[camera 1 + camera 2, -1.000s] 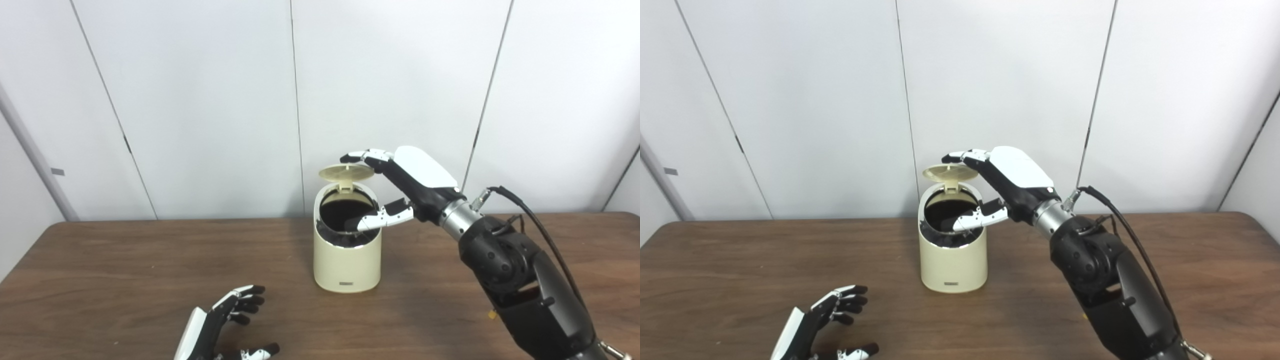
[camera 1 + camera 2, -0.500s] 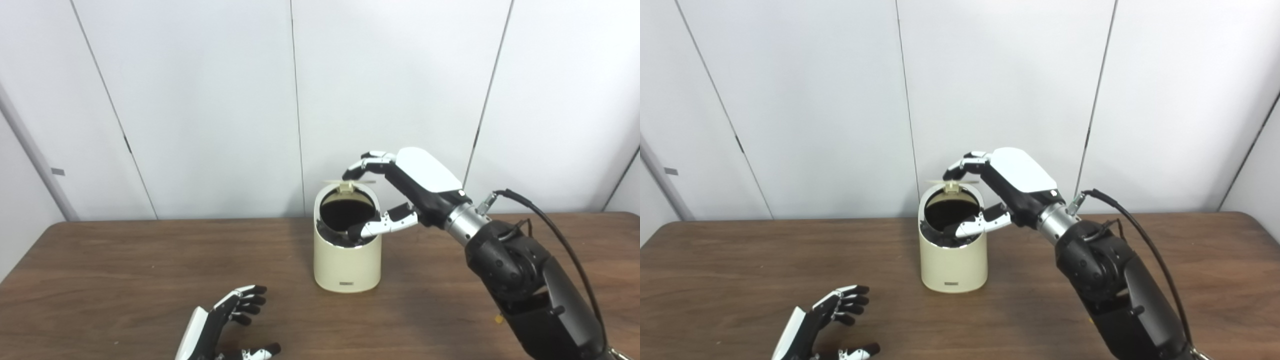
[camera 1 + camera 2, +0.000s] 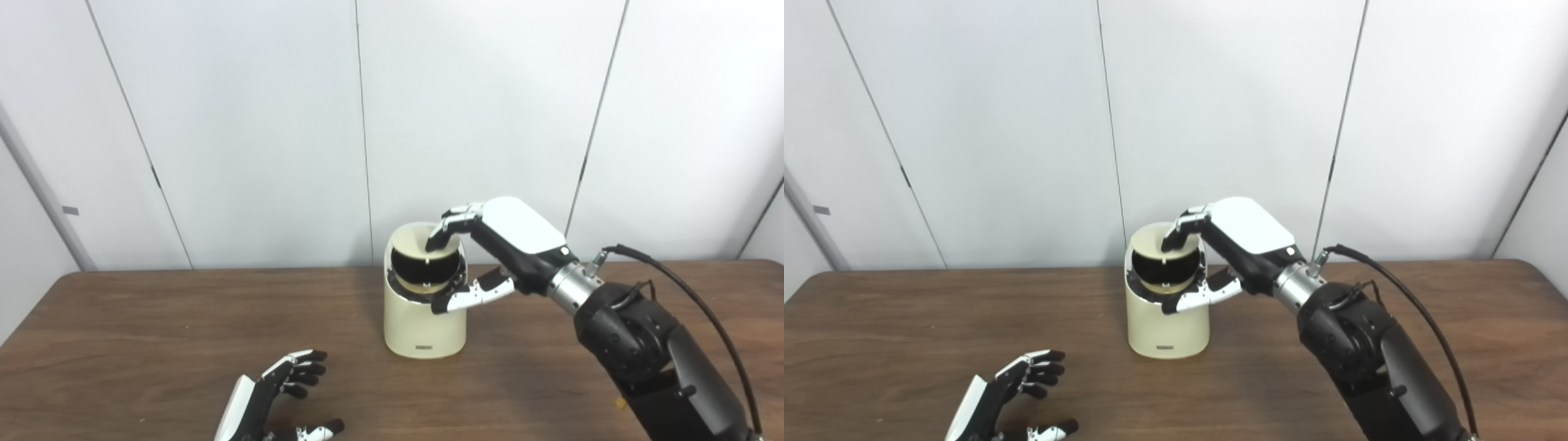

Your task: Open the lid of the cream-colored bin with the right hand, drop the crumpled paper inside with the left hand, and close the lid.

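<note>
Now your right hand [image 3: 496, 245] hangs over the cream-colored bin [image 3: 424, 318] at the table's [image 3: 122, 343] middle, fingertips [image 3: 436, 242] pressing on the half-lowered lid [image 3: 416, 240], fingers curled but gripping nothing. Your left hand [image 3: 269, 398] rests empty near the table's front edge, fingers spread, well apart from the bin.

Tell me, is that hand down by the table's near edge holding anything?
No, the left hand is empty, fingers spread above the wooden table, with no crumpled paper in view.
</note>
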### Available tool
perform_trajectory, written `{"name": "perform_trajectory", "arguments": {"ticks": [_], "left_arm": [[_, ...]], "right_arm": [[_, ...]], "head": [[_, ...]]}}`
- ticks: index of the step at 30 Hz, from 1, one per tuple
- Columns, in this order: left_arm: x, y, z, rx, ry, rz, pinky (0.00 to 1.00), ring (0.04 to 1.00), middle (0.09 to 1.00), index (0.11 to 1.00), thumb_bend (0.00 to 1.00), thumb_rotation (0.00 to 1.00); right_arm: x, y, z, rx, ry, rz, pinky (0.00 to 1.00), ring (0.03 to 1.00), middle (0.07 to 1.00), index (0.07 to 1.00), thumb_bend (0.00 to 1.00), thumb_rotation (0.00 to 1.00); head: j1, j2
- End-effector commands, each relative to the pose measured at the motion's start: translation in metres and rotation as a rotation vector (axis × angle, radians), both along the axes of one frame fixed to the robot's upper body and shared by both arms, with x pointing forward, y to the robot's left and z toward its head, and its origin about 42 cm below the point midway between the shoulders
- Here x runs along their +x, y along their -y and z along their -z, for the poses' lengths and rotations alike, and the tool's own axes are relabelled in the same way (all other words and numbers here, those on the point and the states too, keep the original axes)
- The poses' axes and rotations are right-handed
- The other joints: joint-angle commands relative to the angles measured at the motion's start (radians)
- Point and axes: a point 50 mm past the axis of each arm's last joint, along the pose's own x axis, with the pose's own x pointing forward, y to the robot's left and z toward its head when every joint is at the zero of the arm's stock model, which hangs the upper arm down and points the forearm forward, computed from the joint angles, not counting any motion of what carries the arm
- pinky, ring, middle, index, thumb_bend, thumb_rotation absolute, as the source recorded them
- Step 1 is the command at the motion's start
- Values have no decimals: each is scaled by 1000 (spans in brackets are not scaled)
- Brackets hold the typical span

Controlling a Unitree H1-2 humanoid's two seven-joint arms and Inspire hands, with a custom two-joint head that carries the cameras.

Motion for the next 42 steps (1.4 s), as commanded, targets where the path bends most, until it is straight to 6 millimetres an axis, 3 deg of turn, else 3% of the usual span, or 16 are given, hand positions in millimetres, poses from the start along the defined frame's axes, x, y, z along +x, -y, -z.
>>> {"name": "perform_trajectory", "arguments": {"ticks": [1, 11, 19, 23, 28, 42], "left_arm": [[5, 3, -16, -8, 83, 13, 586, 670, 705, 751, 737, 16], [6, 4, -18, -3, 86, 6, 587, 668, 708, 757, 735, 34], [4, 4, -18, 7, 78, 4, 594, 677, 710, 756, 737, 27], [3, 4, -17, -5, 74, 3, 602, 681, 711, 755, 745, 20], [3, 4, -18, -5, 74, 3, 606, 678, 707, 750, 750, 10], [-1, 1, -19, 1, 70, 8, 610, 684, 711, 755, 741, 15]], "right_arm": [[1, 2, -14, -24, 67, -9, 877, 833, 648, 634, 685, 539], [3, -9, -7, -61, 60, -13, 951, 847, 658, 646, 709, 480], [1, -15, -6, -165, 61, -11, 957, 882, 680, 671, 721, 471], [-1, -17, -2, -239, 115, -22, 899, 864, 672, 665, 720, 458], [-3, -17, 8, -331, 180, -40, 924, 865, 682, 673, 741, 448], [-7, -14, 31, -463, 231, -64, 967, 867, 679, 674, 738, 499]], "head": [[-1, 1], [3, 7], [5, 9], [7, 14], [8, 17], [12, 28]]}}
